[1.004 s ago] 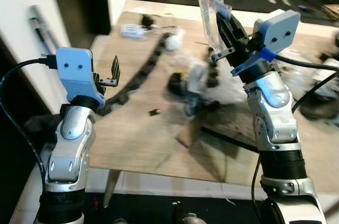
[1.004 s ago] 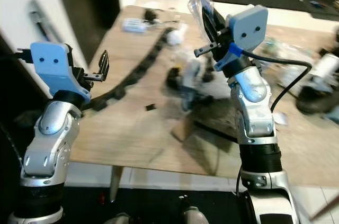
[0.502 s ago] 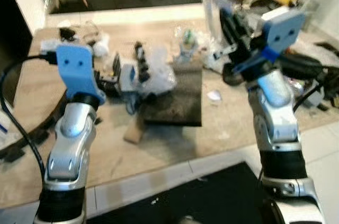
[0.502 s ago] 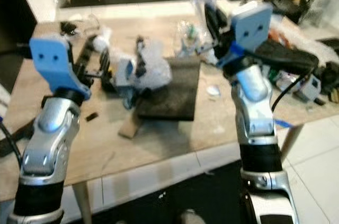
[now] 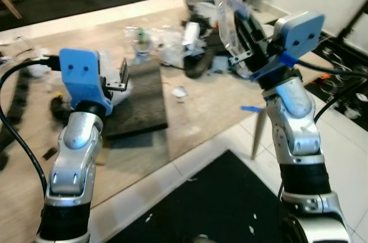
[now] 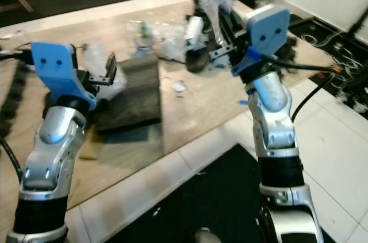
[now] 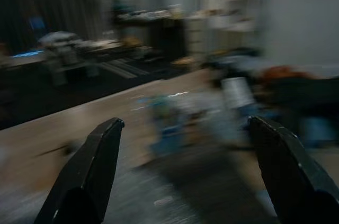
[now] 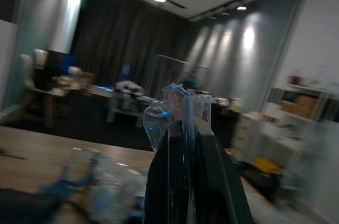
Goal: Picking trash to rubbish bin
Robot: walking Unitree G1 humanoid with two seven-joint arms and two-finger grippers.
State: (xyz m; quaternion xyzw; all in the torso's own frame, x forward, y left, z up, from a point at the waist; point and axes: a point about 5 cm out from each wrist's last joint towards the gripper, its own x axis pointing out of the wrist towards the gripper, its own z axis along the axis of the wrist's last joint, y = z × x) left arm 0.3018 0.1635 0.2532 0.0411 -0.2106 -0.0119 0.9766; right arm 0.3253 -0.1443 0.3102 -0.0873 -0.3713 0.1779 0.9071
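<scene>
At the left of the frame, the left gripper (image 5: pixel 123 76) is held raised above the wooden table (image 5: pixel 218 105), its two black fingers (image 7: pixel 90 171) spread wide apart with nothing between them. Just behind it, a dark rectangular mat (image 5: pixel 141 96) is seen lying flat on the tabletop, with a crumpled clear plastic bag (image 6: pixel 98 62) at its left edge. A small white scrap (image 5: pixel 179 91) is seen on the bare wood right of the mat. Toward the upper centre, a blurred heap of clutter (image 5: pixel 172 42) – clear wrappers, a white bottle-like item and dark objects – is spread along the table's far side. At the upper right, the right gripper (image 5: pixel 238 30) is lifted well above the table, its fingers pressed together on a clear plastic package (image 5: pixel 227 4) with a blue-and-red patch, which stands upright above the fingertips. In the right wrist view the package (image 8: pixel 177 110) is seen clamped between the closed fingers (image 8: pixel 159 181). A black floor mat (image 5: pixel 207 203) is seen on the white tiles at the lower centre.
</scene>
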